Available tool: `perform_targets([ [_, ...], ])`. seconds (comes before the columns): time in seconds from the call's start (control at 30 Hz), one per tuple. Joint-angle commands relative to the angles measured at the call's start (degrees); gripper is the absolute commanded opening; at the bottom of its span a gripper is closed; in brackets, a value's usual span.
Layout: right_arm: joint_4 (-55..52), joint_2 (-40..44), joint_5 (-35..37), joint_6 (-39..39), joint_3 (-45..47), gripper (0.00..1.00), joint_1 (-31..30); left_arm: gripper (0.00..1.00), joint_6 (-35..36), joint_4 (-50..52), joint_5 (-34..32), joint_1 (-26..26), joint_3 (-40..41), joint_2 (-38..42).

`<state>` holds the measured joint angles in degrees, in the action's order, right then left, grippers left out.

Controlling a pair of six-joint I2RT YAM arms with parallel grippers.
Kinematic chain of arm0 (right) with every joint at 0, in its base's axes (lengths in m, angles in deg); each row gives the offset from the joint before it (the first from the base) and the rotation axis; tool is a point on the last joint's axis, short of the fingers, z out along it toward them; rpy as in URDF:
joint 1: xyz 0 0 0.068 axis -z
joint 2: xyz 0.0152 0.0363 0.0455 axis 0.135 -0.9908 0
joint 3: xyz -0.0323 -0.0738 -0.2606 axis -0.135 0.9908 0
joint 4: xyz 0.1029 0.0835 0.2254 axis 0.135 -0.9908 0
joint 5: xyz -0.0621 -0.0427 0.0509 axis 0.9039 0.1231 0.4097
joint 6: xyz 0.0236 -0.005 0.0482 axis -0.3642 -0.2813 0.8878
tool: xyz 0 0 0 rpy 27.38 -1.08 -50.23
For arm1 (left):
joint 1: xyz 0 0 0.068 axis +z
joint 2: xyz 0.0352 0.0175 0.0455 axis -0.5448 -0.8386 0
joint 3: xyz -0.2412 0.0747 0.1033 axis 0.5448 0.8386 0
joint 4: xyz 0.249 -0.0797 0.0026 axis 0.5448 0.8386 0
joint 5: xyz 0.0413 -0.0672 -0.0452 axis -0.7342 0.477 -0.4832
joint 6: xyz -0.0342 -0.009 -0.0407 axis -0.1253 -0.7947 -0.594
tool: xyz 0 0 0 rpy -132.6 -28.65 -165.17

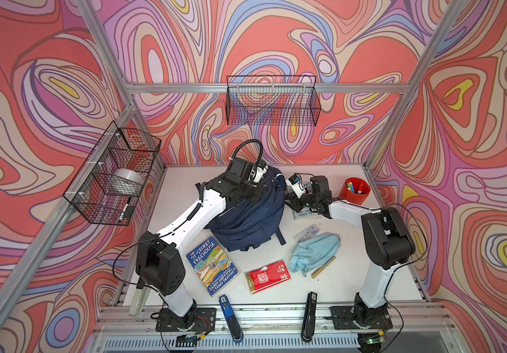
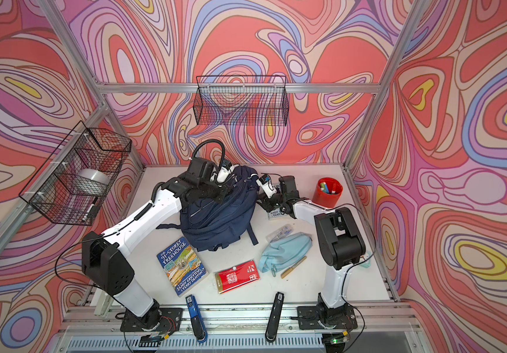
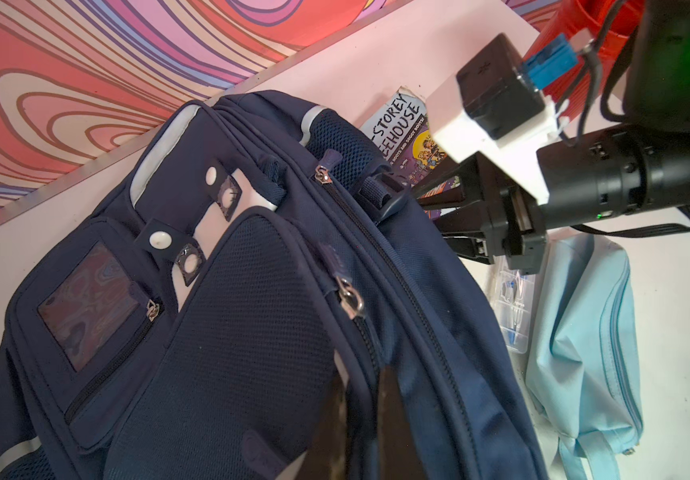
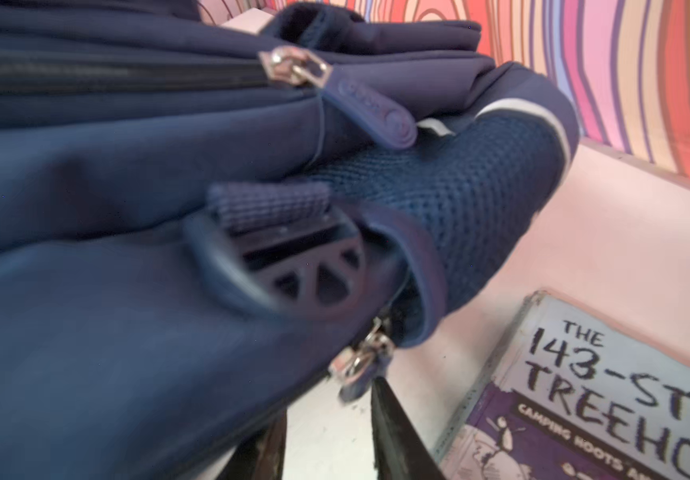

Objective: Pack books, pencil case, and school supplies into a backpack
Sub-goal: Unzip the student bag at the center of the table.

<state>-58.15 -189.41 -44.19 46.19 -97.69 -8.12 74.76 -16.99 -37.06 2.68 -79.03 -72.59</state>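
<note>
Navy backpack [image 3: 252, 332] sits zipped, pinched by the left gripper [image 3: 360, 399], right gripper [image 4: 328, 399] parted at a zipper pull [image 4: 360, 365]; books [image 1: 212, 265], pencil case [image 1: 315, 250] and red packet [image 1: 267, 276] lie unpacked.

Our left arm [image 1: 191, 220] leans forward and inward from its base, the white forearm climbing to a bent wrist [image 1: 240, 191]. The left gripper [image 3: 362, 417] points down, jaws pinched tight on the fabric of the backpack [image 3: 231, 332]. Our right arm [image 1: 347, 211] rises from its base, folds at a high elbow and runs inward and lower. Its right gripper [image 4: 326, 409] aims sideways towards the left one, fingers [image 4: 393, 432] parted.
</note>
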Motion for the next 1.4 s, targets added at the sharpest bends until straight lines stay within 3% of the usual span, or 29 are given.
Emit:
perform_targets([
  [0.0, 1.5, -2.4, 4.7, -0.5, -2.3, 0.35, 0.1, 0.00, 0.0, -4.9, 1.1, -0.1, -1.6, 3.9],
  [0.17, 2.5, -2.5, 4.5, -0.9, -2.2, 0.31, -0.1, 0.00, -0.3, -5.3, 1.5, -0.1, -0.9, 4.1],
  [0.3, 2.0, -2.7, 3.0, -1.6, -2.5, 0.15, -0.1, 0.00, -0.2, -5.2, 1.2, -0.1, -1.2, 3.5],
  [0.43, 2.3, -1.2, 1.8, -1.9, -0.6, 0.07, -0.4, 0.00, -0.9, -5.6, 0.8, -0.1, -0.9, 3.2],
  [0.8, -4.1, 0.4, 3.9, -3.3, -0.6, 0.14, -0.6, 0.00, -1.6, -5.6, -0.6, -0.1, -0.6, 2.0],
  [0.9, -2.8, -0.1, 2.3, -2.5, -0.7, 0.12, -0.6, 0.00, -1.6, -5.9, -0.4, -0.1, -0.6, 2.0],
  [0.97, -4.3, -0.7, 1.9, -2.2, -2.1, 0.07, -0.6, 0.00, -1.6, -5.8, -0.5, -0.1, -0.7, 2.0],
  [1.17, -4.3, 2.0, 2.2, -0.9, -0.9, 0.13, -0.5, 0.00, -1.8, -6.0, -0.5, -0.1, -0.5, 1.6],
  [1.37, -5.8, 2.2, 2.5, -1.9, -1.0, 0.08, -0.6, 0.00, -1.7, -5.7, -1.1, -0.1, -0.6, 0.9],
])
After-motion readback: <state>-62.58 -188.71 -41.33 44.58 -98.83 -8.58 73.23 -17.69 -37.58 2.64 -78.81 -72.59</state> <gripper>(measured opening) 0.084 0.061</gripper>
